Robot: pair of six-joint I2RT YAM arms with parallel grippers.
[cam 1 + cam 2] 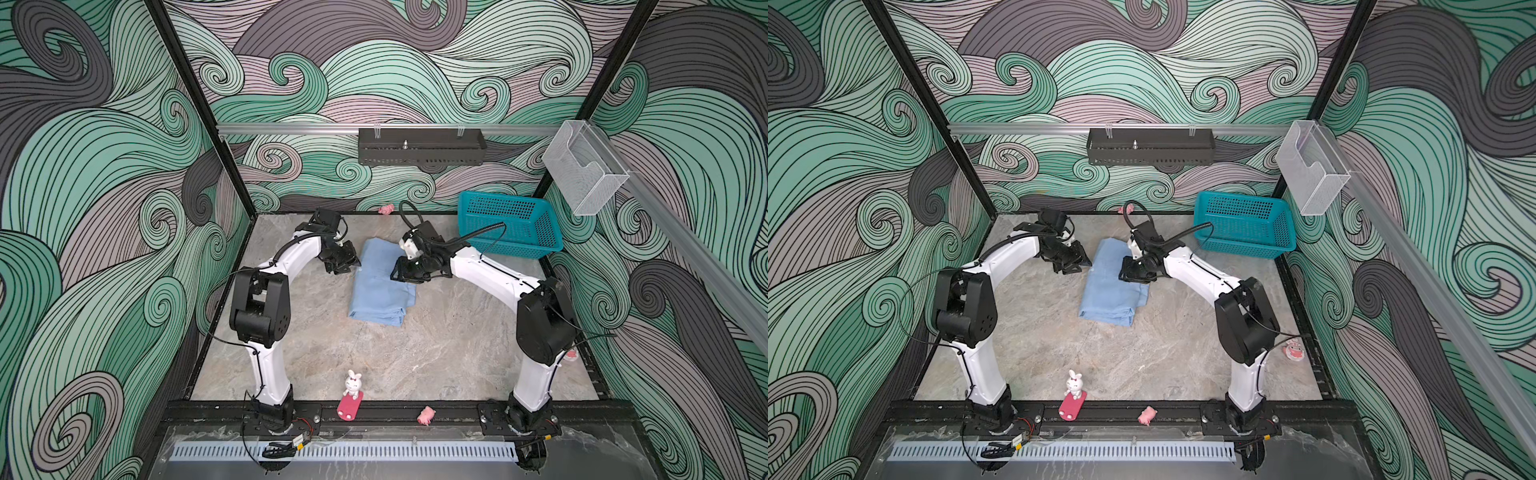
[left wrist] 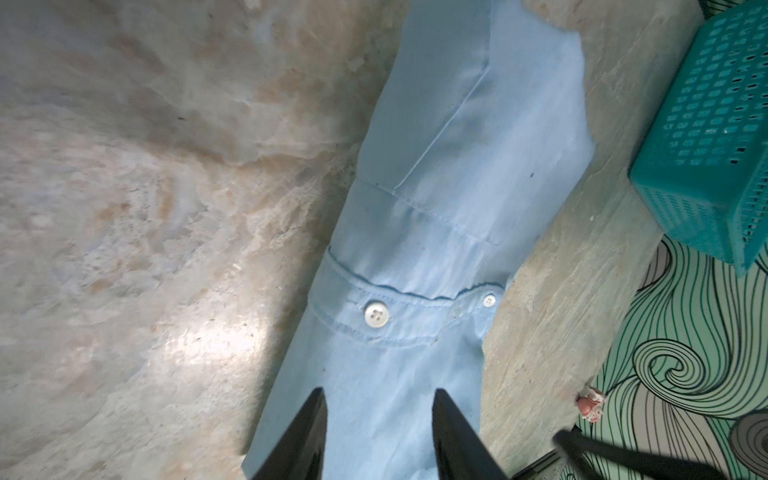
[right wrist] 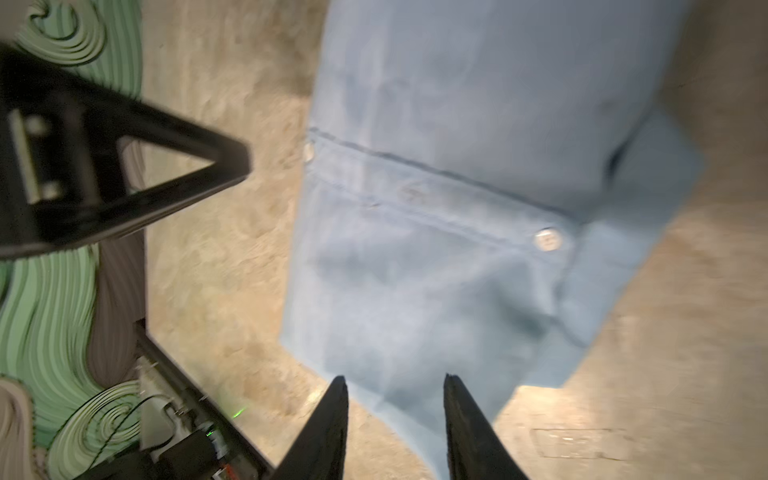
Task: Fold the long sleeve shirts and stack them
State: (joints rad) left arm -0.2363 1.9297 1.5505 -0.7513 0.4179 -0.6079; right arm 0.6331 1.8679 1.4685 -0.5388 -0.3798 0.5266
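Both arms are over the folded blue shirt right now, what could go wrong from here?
1. The left gripper and right gripper hang close over the shirt with jaws open; a tip might snag the top layer and pull the fold apart.
2. A lower layer sticks out on the side toward the right arm, so dragging may loosen the fold.
3. The basket stands beside the right arm; a wide swing could knock it.

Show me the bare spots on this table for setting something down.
Widest bare table: the middle, between the shirt and the rabbit figure. Crowded: the far end, where left end effector and right end effector hang at the shirt, basket beside.
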